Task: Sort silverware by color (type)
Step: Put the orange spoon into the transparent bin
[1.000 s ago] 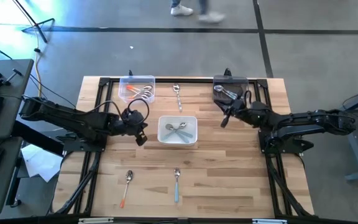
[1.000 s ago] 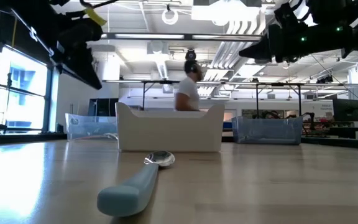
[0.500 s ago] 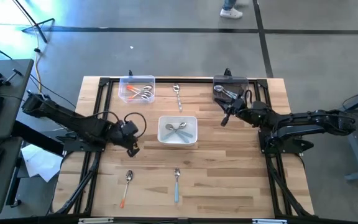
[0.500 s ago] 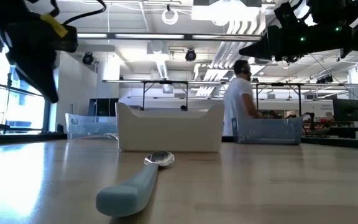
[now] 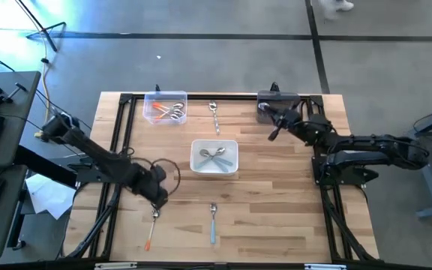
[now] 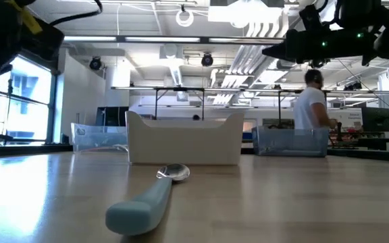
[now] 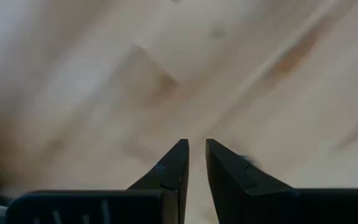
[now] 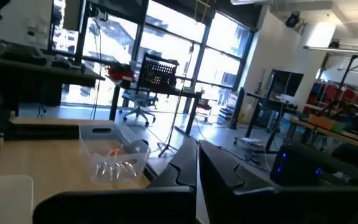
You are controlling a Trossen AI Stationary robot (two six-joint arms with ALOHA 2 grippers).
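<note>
An orange-handled spoon (image 5: 151,231) and a light-blue-handled spoon (image 5: 213,222) lie flat near the table's near edge. The blue one lies in the foreground of the low view (image 6: 144,201). A plain silver spoon (image 5: 214,117) lies near the far edge. Blue spoons are in the white bin (image 5: 214,157), orange ones in the left clear bin (image 5: 165,107), and silver ones in the right clear bin (image 5: 274,107). My left gripper (image 5: 156,202) is slightly open, just beyond the orange spoon's bowl and over bare wood (image 7: 196,144). My right gripper (image 5: 271,133) hangs shut beside the right clear bin (image 8: 197,152).
The white bin (image 6: 184,140) stands mid-table, with the clear bins (image 6: 100,138) (image 6: 290,142) behind it. A black frame edges the table (image 5: 118,142). Bare wood stretches to the right of the blue spoon. A person (image 6: 313,101) walks in the room beyond.
My left gripper has swung from beside the white bin's left wall toward the table's near edge and now stands at the orange spoon's bowl. My right gripper has drifted a little toward the far edge. No spoon has moved. A person has crossed the room behind, going right.
</note>
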